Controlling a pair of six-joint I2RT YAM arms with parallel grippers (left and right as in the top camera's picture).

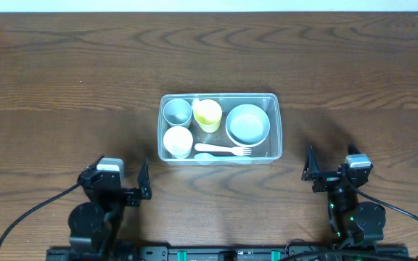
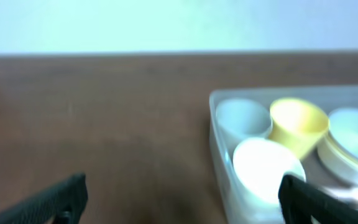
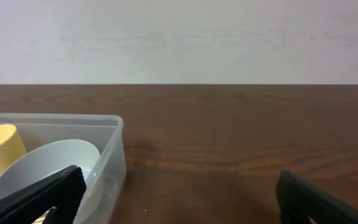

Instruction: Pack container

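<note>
The clear plastic container (image 1: pixel 275 129) sits mid-table. It holds a grey cup (image 1: pixel 178 112), a yellow cup (image 1: pixel 208 114), a white cup (image 1: pixel 178 141), a pale blue bowl (image 1: pixel 248 124) and a white fork (image 1: pixel 223 150) beside a blue utensil (image 1: pixel 205 157). My left gripper (image 1: pixel 120 185) is open and empty, near the front edge, left of the container. My right gripper (image 1: pixel 330 172) is open and empty, front right of it. The left wrist view shows the container (image 2: pixel 219 134) with the cups; the right wrist view shows its corner (image 3: pixel 113 155) with the bowl (image 3: pixel 45 163).
The brown wooden table (image 1: pixel 64 80) surrounds the container. A pale wall (image 3: pixel 179 37) runs behind the table's far edge.
</note>
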